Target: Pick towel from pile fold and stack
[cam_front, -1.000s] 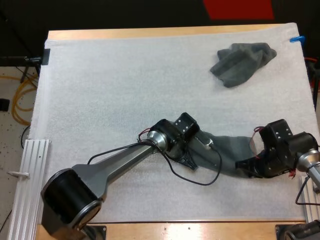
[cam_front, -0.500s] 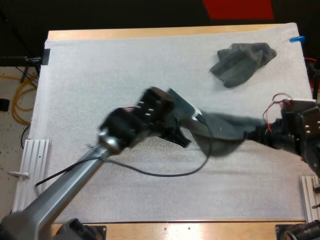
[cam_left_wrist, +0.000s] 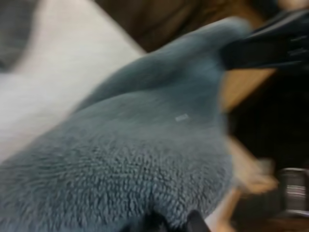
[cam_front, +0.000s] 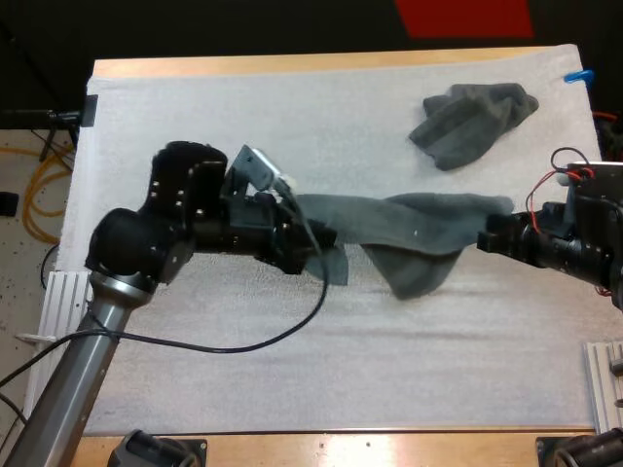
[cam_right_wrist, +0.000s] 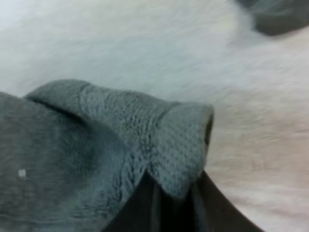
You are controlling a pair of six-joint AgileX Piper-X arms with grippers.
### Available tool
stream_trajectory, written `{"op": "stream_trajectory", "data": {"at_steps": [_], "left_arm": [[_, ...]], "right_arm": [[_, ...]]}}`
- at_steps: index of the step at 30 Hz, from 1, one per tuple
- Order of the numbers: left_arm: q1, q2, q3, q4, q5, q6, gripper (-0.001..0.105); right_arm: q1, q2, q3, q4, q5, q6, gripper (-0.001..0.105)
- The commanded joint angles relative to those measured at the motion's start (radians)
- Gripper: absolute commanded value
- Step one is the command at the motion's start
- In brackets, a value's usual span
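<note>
Pinches 1 end of the towel (cam_front: 409,233) in the left gripper (cam_front: 321,248), jaws tight on cloth, near the mat's centre. Sags mid-span right of the mat's centre. Clamps the other end in the right gripper (cam_front: 492,233), jaws closed on cloth, at 3 o'clock. Leaves 1 crumpled towel (cam_front: 472,117) at 1 o'clock, well apart.

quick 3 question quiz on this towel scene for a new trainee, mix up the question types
1. True or false: the left tool and the right tool grip opposite ends of the same towel.
2. Where does the crumpled towel lie on the white mat? A) far right B) near left C) dead centre
3. Fill in: ___ towels are on view.
Key: 1 true; 2 A; 3 two.
</note>
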Motion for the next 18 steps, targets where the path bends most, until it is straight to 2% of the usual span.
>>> {"op": "stream_trajectory", "data": {"at_steps": [1, 6, 9, 13, 14, 16, 18], "left_arm": [[0.008, -0.012, -0.007, 0.04, 0.088, -0.002, 0.0], [-0.022, -0.04, -0.007, 0.245, -0.089, 0.093, 0.0], [-0.073, -0.056, 0.02, 0.285, -0.135, 0.103, 0.0], [-0.147, -0.067, 0.109, 0.282, -0.151, 0.085, 0.0], [-0.161, -0.067, 0.139, 0.274, -0.179, 0.075, 0.0], [-0.172, -0.067, 0.199, 0.22, -0.233, 0.039, 0.0], [-0.165, -0.066, 0.274, 0.116, -0.228, 0.006, 0.0]], "right_arm": [[0.0, -0.014, -0.008, 0.011, -0.047, -0.009, 0.0], [0.0, -0.065, -0.008, 0.102, -0.104, -0.009, 0.0], [0.0, -0.092, -0.008, 0.187, -0.143, -0.009, 0.0], [0.0, -0.096, -0.008, 0.302, -0.183, -0.009, 0.0], [0.0, -0.092, -0.004, 0.322, -0.183, -0.014, 0.0], [0.0, -0.084, 0.017, 0.334, -0.183, -0.016, 0.0], [0.0, -0.064, 0.064, 0.312, -0.183, -0.012, 0.0]]}}
